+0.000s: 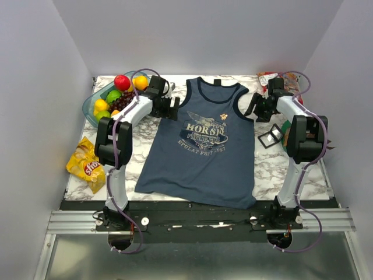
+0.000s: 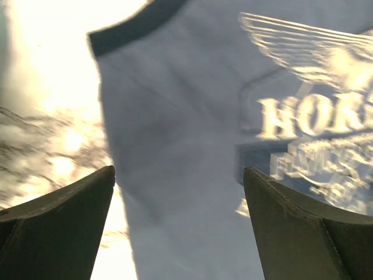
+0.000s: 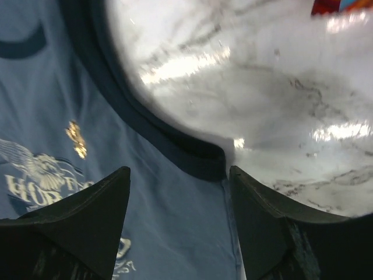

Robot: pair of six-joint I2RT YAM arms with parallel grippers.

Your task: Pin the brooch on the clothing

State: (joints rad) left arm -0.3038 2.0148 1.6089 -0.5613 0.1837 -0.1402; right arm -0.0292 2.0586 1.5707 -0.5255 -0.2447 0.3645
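Note:
The slate-blue tank top (image 1: 201, 157) lies flat on the marble table, neck at the far side, its pale "HORSES" print on the chest. The small gold brooch (image 1: 224, 116) sits on the fabric just above the print; it also shows in the right wrist view (image 3: 76, 139). My left gripper (image 1: 172, 108) is open and empty over the top's left armhole edge; its view shows the blue cloth (image 2: 186, 175) between the fingers. My right gripper (image 1: 254, 105) is open and empty over the right armhole trim (image 3: 198, 158).
A bowl of fruit (image 1: 113, 96) stands at the far left. A yellow chip bag (image 1: 87, 166) lies at the left edge. A small black-framed square box (image 1: 269, 138) lies right of the shirt. A snack packet (image 1: 274, 79) is at the far right.

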